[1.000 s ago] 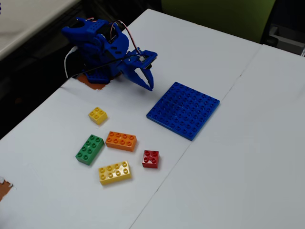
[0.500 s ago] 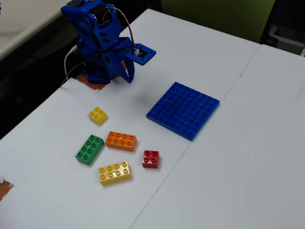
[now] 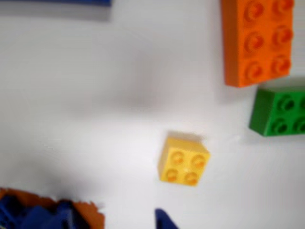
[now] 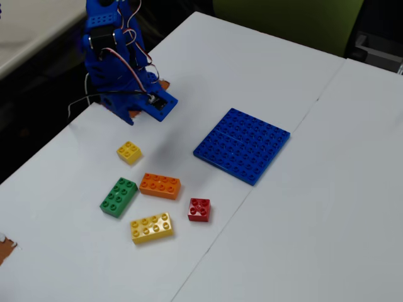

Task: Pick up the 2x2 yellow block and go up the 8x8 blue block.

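I judge the task is only at its beginning. The 2x2 yellow block (image 4: 129, 151) lies free on the white tabletop (image 4: 302, 207), nothing touches it, so the pick-up is not yet done and the carry to the 8x8 blue block (image 4: 242, 145) is all left to do. My arm (image 4: 116, 63) stands folded at the far left corner in the fixed view, with its front end pointing down toward the tabletop, near the small yellow brick but apart from it.

The fixed view gives me the whole layout: the blue baseplate lies flat well to the right of the yellow brick, and below the brick there are the orange brick (image 4: 160, 185), the green brick (image 4: 118, 197), the longer yellow brick (image 4: 151, 228) and the red brick (image 4: 199, 209). It shows me only the tip of one jaw, because the arm body hides the rest.

The wrist view shows what is under the camera: the 2x2 yellow block (image 3: 184, 161) a little below the middle, with the orange brick (image 3: 257, 40) and the green brick (image 3: 279, 112) at the right edge. Two blue tips enter from the bottom edge, so I can tell the jaws are apart. The picture is also a bit blurred.
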Available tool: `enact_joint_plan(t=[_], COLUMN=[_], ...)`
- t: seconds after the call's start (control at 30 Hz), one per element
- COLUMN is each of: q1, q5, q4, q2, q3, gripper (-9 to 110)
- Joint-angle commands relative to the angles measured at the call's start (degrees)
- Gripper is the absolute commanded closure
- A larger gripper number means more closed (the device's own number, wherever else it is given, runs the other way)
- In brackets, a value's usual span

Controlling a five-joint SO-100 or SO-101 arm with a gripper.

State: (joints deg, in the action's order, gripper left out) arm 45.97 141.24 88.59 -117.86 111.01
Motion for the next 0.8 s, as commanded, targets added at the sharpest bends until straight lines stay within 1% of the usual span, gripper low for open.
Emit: enact_joint_plan(t=[0.0, 0.17, 0.33, 0.47, 0.77], q1=[4.57, 9.58, 12.66, 12.48, 10.72], q5=[2.99, 4.83, 6.68, 5.27, 2.02], q4=[-1.05, -7.29, -9.67, -11.51, -15.47], q2=[6.24, 16.52, 23.47, 27.77, 30.5], q3=[-6.33, -8.88, -11.78, -11.95, -9.93], gripper=[77, 76, 72, 71, 71])
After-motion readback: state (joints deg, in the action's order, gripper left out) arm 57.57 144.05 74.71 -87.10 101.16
